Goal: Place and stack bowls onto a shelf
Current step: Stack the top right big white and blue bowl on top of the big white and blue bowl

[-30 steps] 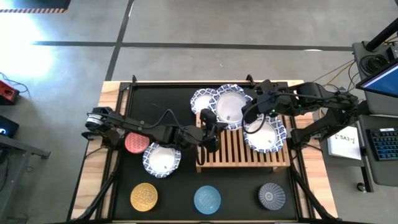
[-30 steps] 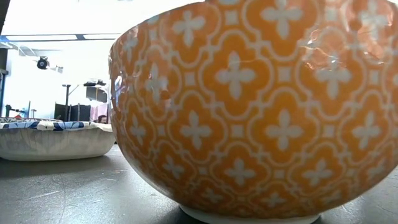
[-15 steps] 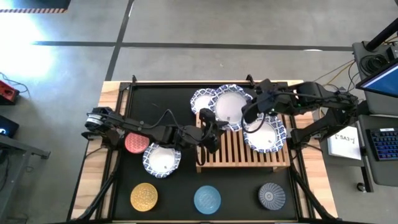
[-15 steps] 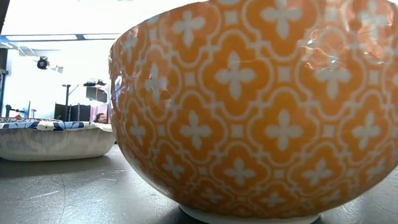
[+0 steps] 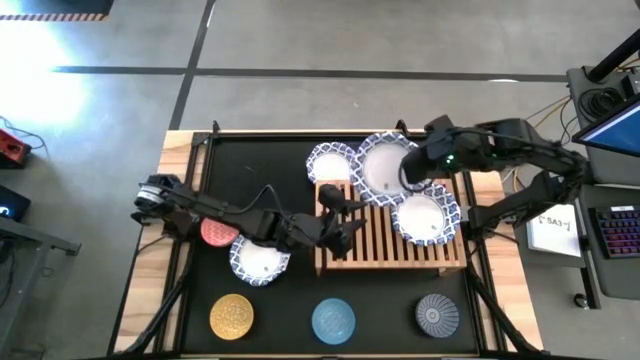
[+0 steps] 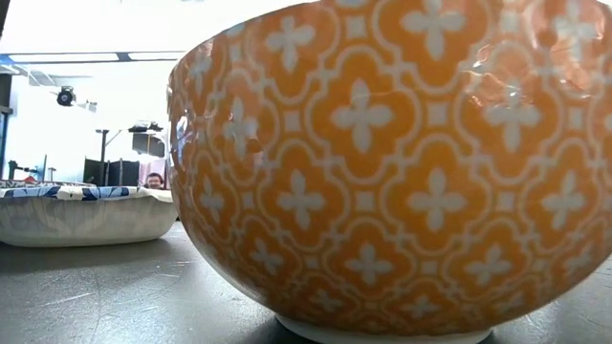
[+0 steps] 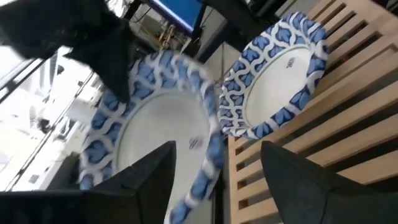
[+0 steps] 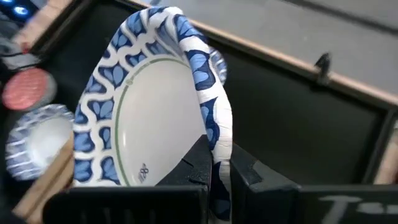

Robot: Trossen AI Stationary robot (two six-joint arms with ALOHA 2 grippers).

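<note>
Black matting covers my table, with a slatted light-wood shelf (image 5: 392, 237) on it. I count four wide white bowls with scalloped blue rims: my right gripper (image 8: 214, 175) pinches one (image 5: 384, 166) by its rim above the shelf's back edge, one (image 5: 427, 218) sits on the slats, one (image 5: 330, 163) behind, one (image 5: 259, 262) beside the red bowl (image 5: 219, 230). Yellow (image 5: 232, 317), light blue (image 5: 333, 321) and grey (image 5: 437, 313) bowls line the front. My left gripper (image 7: 214, 180) hangs released over the shelf's left end.

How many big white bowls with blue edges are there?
4. One white bowl sits on the black table beside the red bowl. One rests on the shelf. One lies behind the shelf. The right tool grips the fourth.
</note>
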